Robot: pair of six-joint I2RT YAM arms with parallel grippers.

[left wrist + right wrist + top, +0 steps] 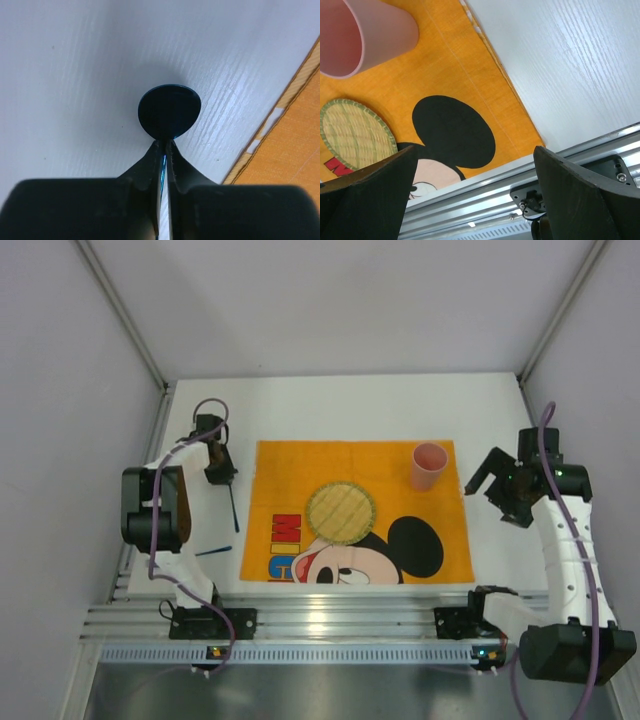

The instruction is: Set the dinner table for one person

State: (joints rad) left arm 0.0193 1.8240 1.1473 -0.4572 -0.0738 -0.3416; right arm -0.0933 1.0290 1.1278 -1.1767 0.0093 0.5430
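The white dinner table (350,410) carries an orange cartoon-mouse mat (440,530). A round woven coaster (340,512) lies on the mat's middle, and a pink cup (428,466) stands at its far right corner. My left gripper (222,478) is left of the mat, shut on a dark blue spoon (234,510). In the left wrist view the spoon's round bowl (170,112) shows just past the closed gripper (166,145), above the white tabletop (75,75). My right gripper (490,495) is open and empty, right of the mat near the cup (350,35).
A thin blue utensil (213,551) lies on the table near the left arm's base. The aluminium rail (340,620) runs along the near edge and also shows in the right wrist view (520,175). White walls enclose the table's sides and back.
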